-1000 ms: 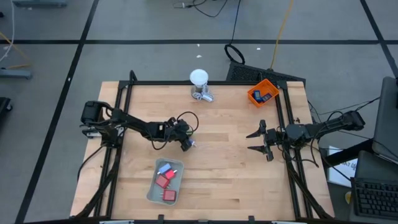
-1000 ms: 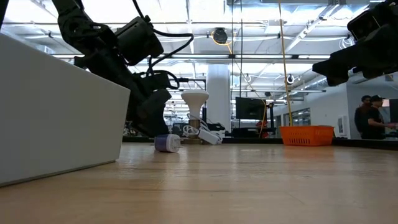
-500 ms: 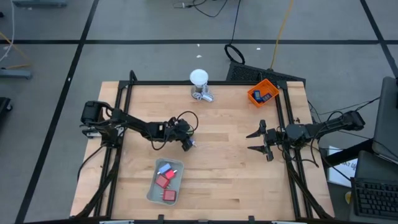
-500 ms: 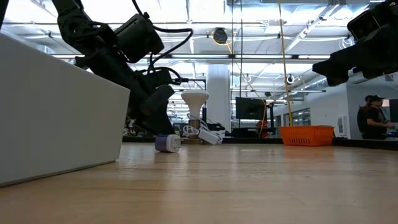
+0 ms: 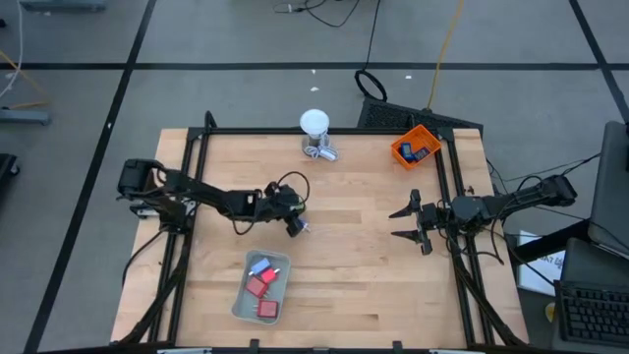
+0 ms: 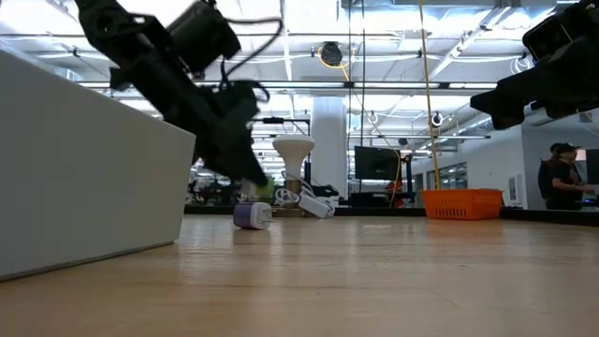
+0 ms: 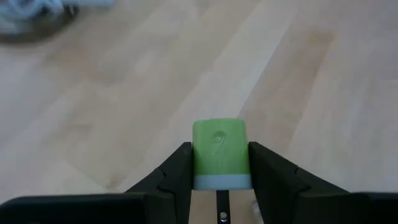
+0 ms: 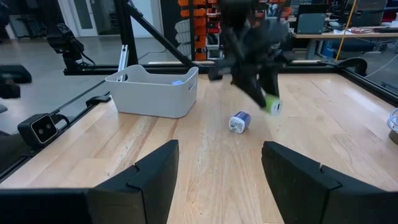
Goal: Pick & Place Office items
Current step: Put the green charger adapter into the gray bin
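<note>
My left gripper (image 7: 219,186) is shut on a small green-and-white piece (image 7: 219,152), just above the middle of the table (image 5: 293,222). The right wrist view shows that piece (image 8: 272,104) hanging off the wood. A blue-and-white piece (image 8: 239,121) lies on its side on the table right beside it (image 6: 251,215). The pale grey tray (image 5: 261,286) holds red and light-blue pieces. The orange bin (image 5: 415,147) holds dark blue-faced ones. My right gripper (image 5: 405,223) waits open at the table's right edge. My left gripper pinches the green-and-white piece by its two opposite sides (image 7: 198,163) between its two fingers. The fingers (image 7: 179,171) slant down from the table's left. The piece's green face (image 7: 219,143) juts out past the fingertips, and it hangs clear of the table (image 6: 265,192).
A white ball-topped object with a metallic base (image 5: 314,128) stands at the table's far edge. A black frame (image 5: 187,197) runs along both sides of the table. Bare wood lies between the two grippers.
My left gripper has risen a little from beside the blue-and-white piece. It stays shut, and the green-and-white piece has come up off the table with it. The blue-and-white piece has stayed where it lay.
</note>
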`<action>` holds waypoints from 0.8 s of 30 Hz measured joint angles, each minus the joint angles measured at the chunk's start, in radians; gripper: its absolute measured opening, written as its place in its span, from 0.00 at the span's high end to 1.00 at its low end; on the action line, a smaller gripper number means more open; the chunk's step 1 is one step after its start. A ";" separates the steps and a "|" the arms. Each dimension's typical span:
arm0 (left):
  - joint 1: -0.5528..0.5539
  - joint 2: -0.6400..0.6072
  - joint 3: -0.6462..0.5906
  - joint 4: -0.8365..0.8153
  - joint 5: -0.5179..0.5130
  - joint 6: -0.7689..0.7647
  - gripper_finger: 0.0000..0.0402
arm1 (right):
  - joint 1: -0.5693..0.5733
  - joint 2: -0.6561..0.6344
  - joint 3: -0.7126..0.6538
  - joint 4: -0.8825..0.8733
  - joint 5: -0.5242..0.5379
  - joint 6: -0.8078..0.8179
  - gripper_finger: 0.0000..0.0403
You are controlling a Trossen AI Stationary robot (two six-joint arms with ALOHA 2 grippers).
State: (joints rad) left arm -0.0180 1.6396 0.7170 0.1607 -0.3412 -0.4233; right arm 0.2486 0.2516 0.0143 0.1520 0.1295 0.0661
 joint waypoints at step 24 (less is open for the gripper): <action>-0.217 -0.549 0.000 -0.237 -0.114 0.160 0.68 | 0.000 0.000 0.000 0.000 0.000 0.000 0.45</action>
State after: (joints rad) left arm -0.2350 1.0904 0.7173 -0.0763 -0.4549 -0.2633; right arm 0.2487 0.2520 0.0143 0.1520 0.1295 0.0658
